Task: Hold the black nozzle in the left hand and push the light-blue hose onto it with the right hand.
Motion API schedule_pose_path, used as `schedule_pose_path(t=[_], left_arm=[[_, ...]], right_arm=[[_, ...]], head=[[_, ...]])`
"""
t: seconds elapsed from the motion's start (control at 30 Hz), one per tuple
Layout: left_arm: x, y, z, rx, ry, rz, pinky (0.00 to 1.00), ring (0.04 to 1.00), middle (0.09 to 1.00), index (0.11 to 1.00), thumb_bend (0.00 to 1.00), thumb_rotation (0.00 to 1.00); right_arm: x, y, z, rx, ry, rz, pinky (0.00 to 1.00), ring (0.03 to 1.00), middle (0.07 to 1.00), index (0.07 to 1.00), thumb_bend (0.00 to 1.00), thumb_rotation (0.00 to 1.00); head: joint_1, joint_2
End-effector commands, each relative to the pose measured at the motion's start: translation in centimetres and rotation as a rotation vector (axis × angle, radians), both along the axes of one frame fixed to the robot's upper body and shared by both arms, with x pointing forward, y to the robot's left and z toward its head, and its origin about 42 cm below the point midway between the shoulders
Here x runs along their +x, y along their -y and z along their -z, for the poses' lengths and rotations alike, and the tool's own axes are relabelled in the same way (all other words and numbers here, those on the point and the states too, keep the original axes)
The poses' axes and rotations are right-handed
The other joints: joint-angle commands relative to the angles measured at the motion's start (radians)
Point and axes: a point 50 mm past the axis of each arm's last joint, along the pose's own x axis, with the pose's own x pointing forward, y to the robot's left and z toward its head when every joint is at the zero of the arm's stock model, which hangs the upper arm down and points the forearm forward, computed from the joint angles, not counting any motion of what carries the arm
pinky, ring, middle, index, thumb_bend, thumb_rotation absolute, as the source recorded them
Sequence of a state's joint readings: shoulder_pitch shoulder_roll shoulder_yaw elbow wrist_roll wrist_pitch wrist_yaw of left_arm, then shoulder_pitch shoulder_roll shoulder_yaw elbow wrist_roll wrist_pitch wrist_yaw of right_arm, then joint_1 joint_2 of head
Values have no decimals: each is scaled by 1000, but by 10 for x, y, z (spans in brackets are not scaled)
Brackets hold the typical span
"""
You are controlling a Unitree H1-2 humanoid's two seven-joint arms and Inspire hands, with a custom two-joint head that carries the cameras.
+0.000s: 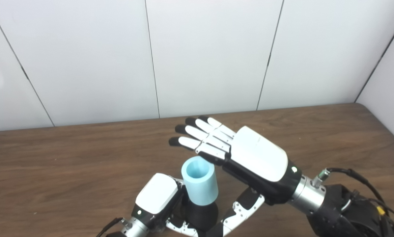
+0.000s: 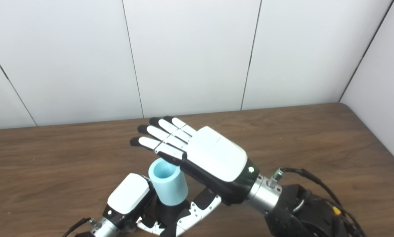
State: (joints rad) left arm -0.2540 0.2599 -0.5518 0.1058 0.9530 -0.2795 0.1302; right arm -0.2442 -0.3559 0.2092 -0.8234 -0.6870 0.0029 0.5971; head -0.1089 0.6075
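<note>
Your left hand [image 1: 157, 197] sits at about 6 o'clock on the wooden table [image 1: 68, 171], with its fingers wrapped around the black nozzle [image 1: 202, 215], holding it upright. The light-blue hose [image 1: 199, 184] is seated on top of the nozzle, its lower edge covering the nozzle's upper end. The hose is a short hollow cylinder; its open mouth faces up and shows only its own pale blue wall inside. Your right hand [image 1: 246, 153] hangs just above and at 2 o'clock of the hose mouth, fingers [image 1: 197, 133] straight and spread flat, gripping nothing; whether its underside touches the hose rim cannot be determined. White wall panels [image 1: 210, 56] stand at 12 o'clock behind the table.
</note>
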Motion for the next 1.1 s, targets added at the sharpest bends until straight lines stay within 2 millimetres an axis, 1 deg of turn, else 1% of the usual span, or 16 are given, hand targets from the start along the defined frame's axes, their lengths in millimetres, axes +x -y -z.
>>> schedule_pose_path(t=[0.0,0.2,0.63,0.8,0.9,1.07], left_arm=[[-18,1,31,43,-101,10,129,158,471,479,525,0],[-20,1,31,44,-97,11,128,158,471,479,525,0],[-21,-2,31,51,-94,16,153,187,471,480,524,0],[-21,-2,30,52,-92,15,133,165,471,480,525,0],[-21,-2,30,58,-103,11,140,171,471,480,525,0],[-20,-2,29,55,-103,8,143,173,471,480,525,0]], right_arm=[[0,-1,-6,-5,46,-8,1000,1000,977,931,992,889],[1,0,-2,-13,28,6,1000,1000,971,932,978,904],[5,6,6,-66,-19,45,1000,1000,939,894,979,869],[3,10,13,-83,-50,62,1000,1000,936,896,981,833],[1,11,19,-86,-54,64,1000,1000,931,892,986,817],[-3,11,29,-125,-27,61,1000,1000,908,868,974,841]], head=[[-1,2],[-1,4],[-1,9],[-1,11],[-1,12],[0,15]])
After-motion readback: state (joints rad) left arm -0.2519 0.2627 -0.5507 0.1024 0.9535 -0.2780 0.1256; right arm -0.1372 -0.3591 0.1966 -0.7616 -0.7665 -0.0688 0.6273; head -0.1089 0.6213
